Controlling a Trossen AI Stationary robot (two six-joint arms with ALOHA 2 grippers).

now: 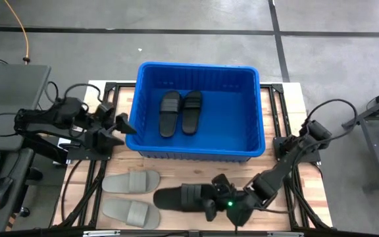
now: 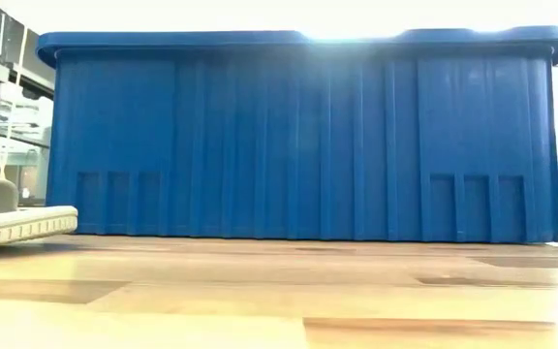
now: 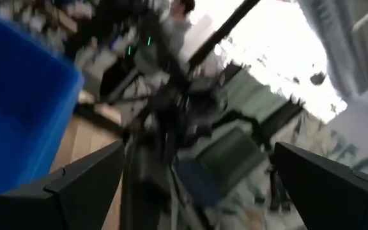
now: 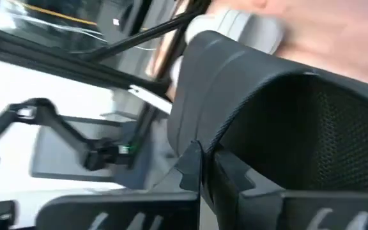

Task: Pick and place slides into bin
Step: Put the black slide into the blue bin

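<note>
The right gripper (image 1: 210, 199) is raised over the near edge of the table, its fingers clamped shut on the strap of a black slide (image 1: 179, 197) with its long axis running left-right. The bin (image 1: 255, 148) is lying straight ahead of it, just beyond the slide, with two black slides (image 1: 181, 112) already inside. The left gripper (image 1: 125, 126) is hanging wide and empty beside the bin's left wall; two grey slides (image 1: 131, 196) are waiting nearer that arm

Bin (image 1: 255, 141) open-topped, right half bare; grey slides (image 1: 131, 181) crowd front-left table (image 1: 293, 105).
</note>
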